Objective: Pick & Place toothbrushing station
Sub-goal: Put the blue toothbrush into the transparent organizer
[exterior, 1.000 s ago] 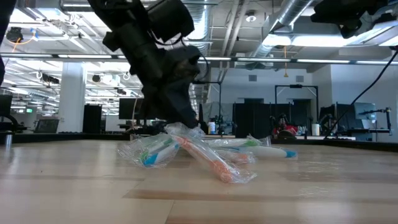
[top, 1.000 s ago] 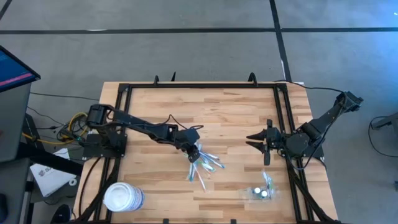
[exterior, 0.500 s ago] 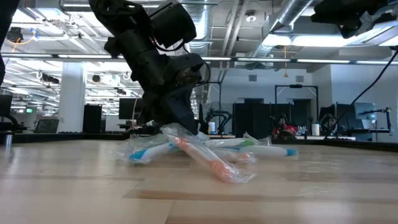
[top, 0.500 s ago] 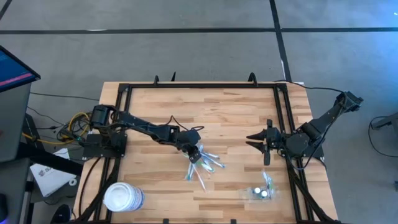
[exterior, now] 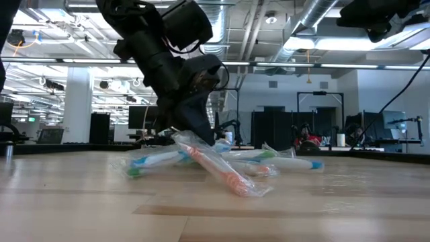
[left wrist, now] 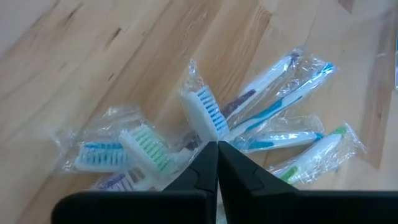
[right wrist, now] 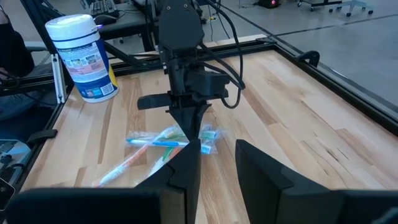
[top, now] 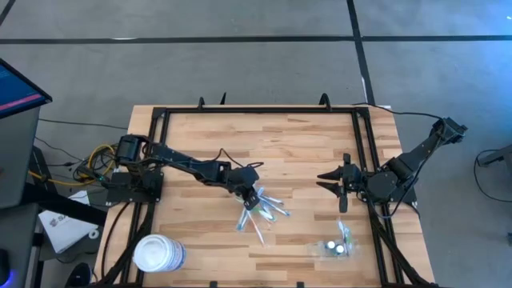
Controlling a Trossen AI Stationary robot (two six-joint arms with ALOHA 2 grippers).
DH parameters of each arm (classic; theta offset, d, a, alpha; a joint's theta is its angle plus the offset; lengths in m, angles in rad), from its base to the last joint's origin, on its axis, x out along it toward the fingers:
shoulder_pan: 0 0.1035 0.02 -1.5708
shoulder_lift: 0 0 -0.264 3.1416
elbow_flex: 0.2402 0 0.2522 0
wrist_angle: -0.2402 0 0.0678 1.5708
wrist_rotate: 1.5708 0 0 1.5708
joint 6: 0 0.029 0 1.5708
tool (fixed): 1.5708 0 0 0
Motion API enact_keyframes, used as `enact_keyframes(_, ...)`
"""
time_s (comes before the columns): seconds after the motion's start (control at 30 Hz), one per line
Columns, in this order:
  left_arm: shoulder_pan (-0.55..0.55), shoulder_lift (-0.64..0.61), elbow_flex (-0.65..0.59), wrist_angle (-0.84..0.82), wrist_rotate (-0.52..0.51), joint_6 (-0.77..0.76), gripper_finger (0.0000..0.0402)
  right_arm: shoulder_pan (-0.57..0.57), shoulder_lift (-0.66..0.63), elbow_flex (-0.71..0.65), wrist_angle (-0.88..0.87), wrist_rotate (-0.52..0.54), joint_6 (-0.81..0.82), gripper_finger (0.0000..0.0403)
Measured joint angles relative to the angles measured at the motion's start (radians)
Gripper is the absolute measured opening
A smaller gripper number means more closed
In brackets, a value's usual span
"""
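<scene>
A heap of clear-wrapped toothbrushes (top: pixel 261 211) lies mid-table, also plain in the low view (exterior: pixel 222 165). My left gripper (top: pixel 253 197) is down on the heap's left end, shut on one wrapped toothbrush with a white head and blue bristles (left wrist: pixel 203 114). The toothbrushing station (top: pixel 336 247), a small see-through bag with white-capped bottles, rests on the table near the front right, touched by nothing. My right gripper (top: pixel 330 181) hangs open above the table's right part, its fingers empty (right wrist: pixel 217 163). My left gripper pinches the wrapped toothbrush just below its bristle head (left wrist: pixel 213 138), between its two fingertips. The fingers slant down from the table's left side. The brush lies among the others on the heap, its head pointing away from the fingers.
A large white round tub (top: pixel 158 254) lies at the front left corner. A black metal frame (top: pixel 260 110) runs around the tabletop. Bare wood lies between the heap and the far edge.
My left gripper has shut on the heap's left end without shifting place. In the low view the wrapped brush with the blue and green head has slid outward from the heap along the table.
</scene>
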Motion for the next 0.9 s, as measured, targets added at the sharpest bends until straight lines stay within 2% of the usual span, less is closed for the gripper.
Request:
enact_keyframes(0.67, -0.018, -0.001, 0.115, 0.034, -0.013, 0.116, 0.0, 0.0, 0.0, 0.0, 0.0, 0.0, 0.001, 0.0091)
enact_keyframes(0.9, -0.026, -0.001, 0.165, 0.091, -0.016, 0.182, 0.0, 0.0, 0.0, 0.0, 0.0, 0.0, 0.001, 0.0091)
